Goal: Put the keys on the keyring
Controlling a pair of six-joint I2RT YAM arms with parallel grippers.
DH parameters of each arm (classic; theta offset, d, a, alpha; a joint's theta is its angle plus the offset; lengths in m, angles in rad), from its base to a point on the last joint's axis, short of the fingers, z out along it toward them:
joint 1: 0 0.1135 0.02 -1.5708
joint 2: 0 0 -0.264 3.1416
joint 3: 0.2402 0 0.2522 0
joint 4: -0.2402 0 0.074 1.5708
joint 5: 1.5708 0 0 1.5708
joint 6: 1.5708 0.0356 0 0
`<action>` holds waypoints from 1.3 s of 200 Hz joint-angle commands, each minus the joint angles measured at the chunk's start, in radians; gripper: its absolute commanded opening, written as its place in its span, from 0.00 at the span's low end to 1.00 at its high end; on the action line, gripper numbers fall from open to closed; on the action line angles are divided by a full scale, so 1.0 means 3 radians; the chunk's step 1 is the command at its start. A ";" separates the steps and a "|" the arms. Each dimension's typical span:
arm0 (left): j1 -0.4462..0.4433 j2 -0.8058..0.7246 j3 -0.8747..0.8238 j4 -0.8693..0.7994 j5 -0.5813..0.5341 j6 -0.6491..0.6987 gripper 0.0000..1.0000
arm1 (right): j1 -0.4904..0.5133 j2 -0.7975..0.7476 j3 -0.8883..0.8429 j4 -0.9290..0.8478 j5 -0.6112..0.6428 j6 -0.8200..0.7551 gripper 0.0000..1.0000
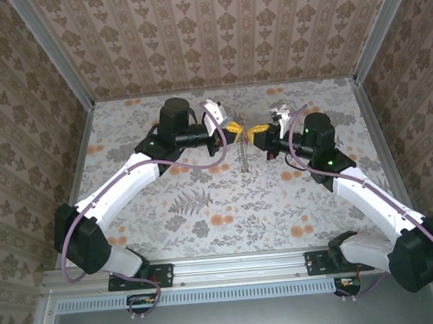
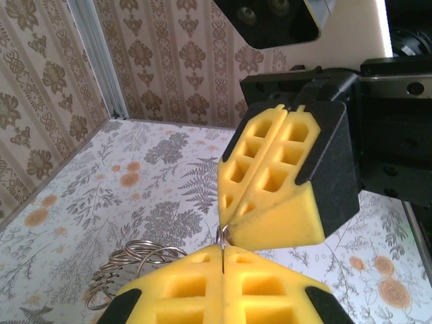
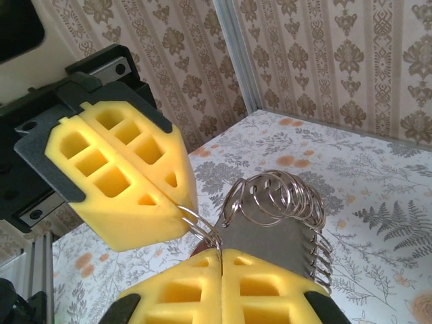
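— grey keyring (image 3: 297, 196) wire bridges my tips: left gripper (image 3: 179, 209) and right gripper (image 3: 221, 260) both clamped on it, coils dangling just past the right jaws.
— risk?
— uneven pull; thin wire likely slips free and drops.

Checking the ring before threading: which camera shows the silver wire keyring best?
Right wrist view: the silver wire keyring sits mid-frame, its loops distinct. The left wrist view catches a few loops at lower left; the top external view gives a tiny dangling sliver.
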 commanded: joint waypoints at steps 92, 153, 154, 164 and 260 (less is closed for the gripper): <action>0.0000 0.0005 -0.0215 0.1082 -0.0104 -0.0973 0.00 | -0.0026 -0.0067 -0.0206 0.0436 -0.0042 0.0382 0.00; 0.0053 0.0043 -0.0270 0.1383 -0.0134 -0.1304 0.00 | -0.0023 -0.0100 -0.0259 0.0487 -0.0015 0.0426 0.00; 0.0053 0.0047 -0.0267 0.1385 -0.0130 -0.1305 0.00 | -0.0026 -0.0100 -0.0261 0.0488 -0.0016 0.0426 0.00; 0.0053 0.0051 -0.0270 0.1397 -0.0135 -0.1321 0.00 | -0.0024 -0.0109 -0.0260 0.0491 0.0003 0.0430 0.00; 0.0068 0.0083 -0.0355 0.1509 -0.0154 -0.1389 0.00 | -0.0049 -0.0270 -0.0223 0.0438 0.0254 0.0419 0.00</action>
